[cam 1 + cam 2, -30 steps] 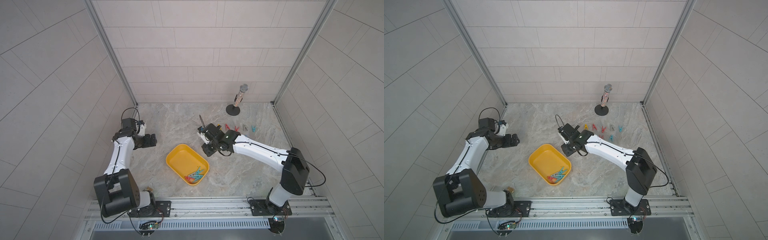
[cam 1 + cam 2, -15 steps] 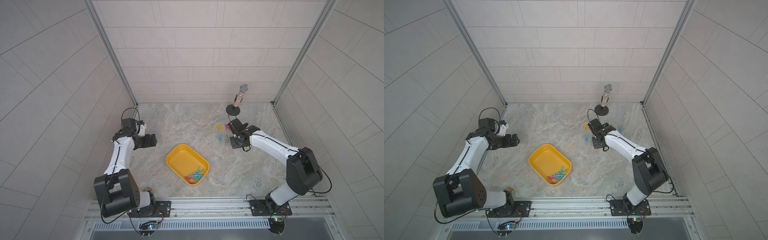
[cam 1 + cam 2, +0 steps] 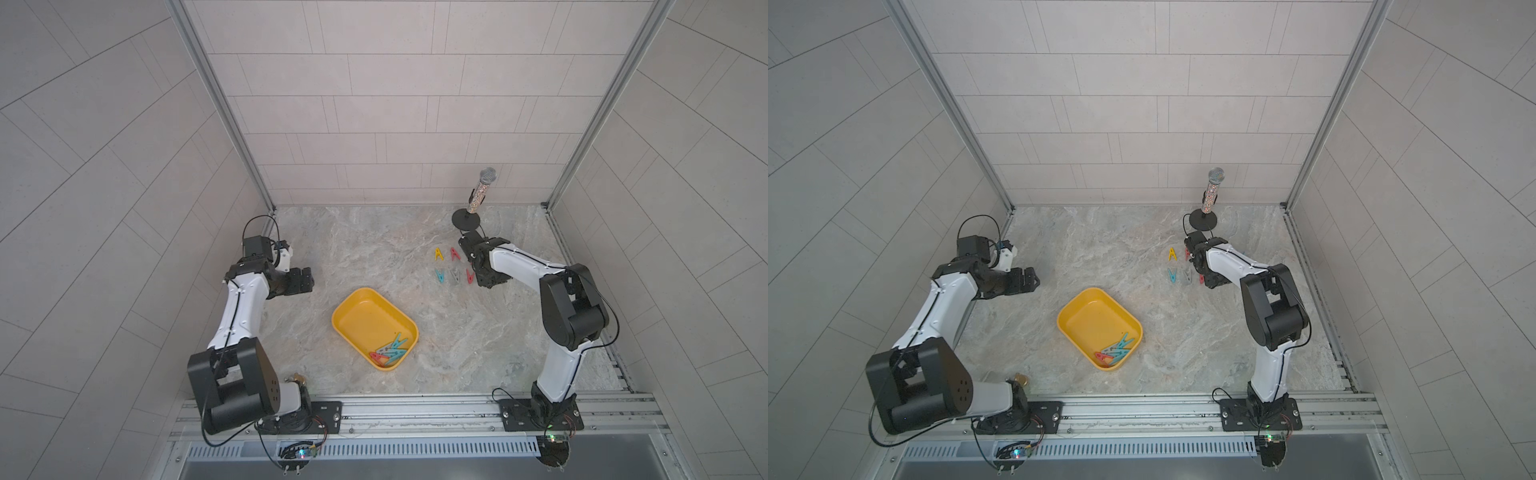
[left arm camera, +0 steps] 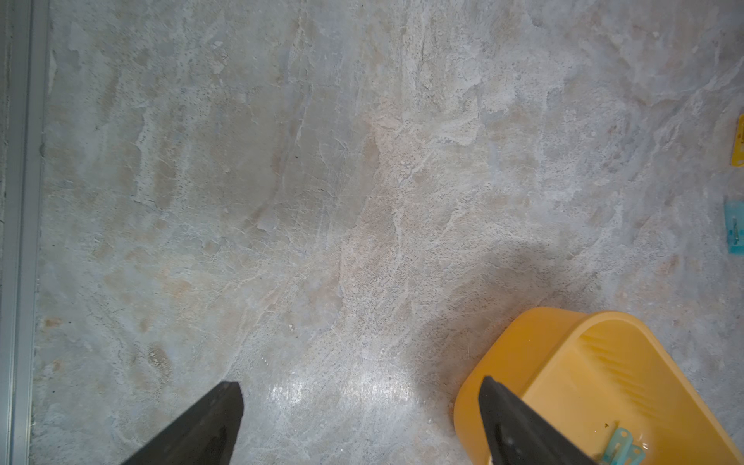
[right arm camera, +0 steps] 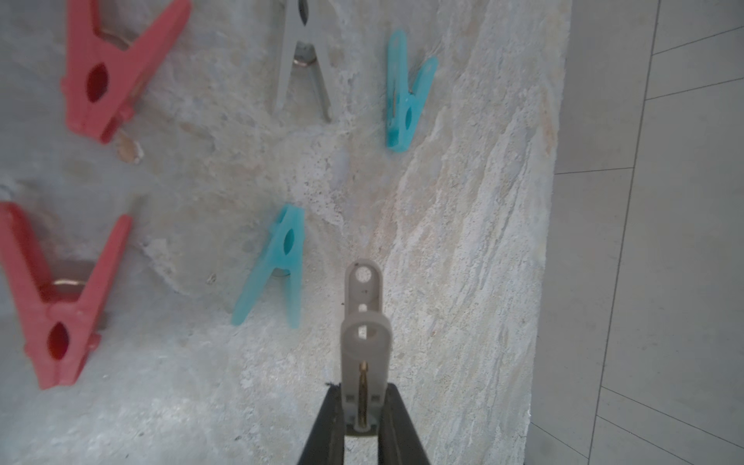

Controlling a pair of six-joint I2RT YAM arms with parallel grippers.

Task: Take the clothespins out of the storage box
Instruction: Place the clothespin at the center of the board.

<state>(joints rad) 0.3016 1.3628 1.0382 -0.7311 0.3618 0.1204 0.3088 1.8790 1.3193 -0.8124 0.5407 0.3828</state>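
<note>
Storage box (image 3: 362, 315) glossy smooth plastic; clothespins (image 5: 137, 56) matt plastic; tabletop (image 4: 282, 201) stone-look.

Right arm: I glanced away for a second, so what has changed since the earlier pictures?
The right gripper, jaws shut on a grey clothespin, swung from beside the storage box across to the clothespins laid out near the microphone. Nothing was let go. The left gripper, open, the box and the clothespins inside it stayed put.

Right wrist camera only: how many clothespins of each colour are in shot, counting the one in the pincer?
red clothespins: 2
teal clothespins: 2
grey clothespins: 2, one lying loose, one gripped in the right pincer
Total: 6
</note>
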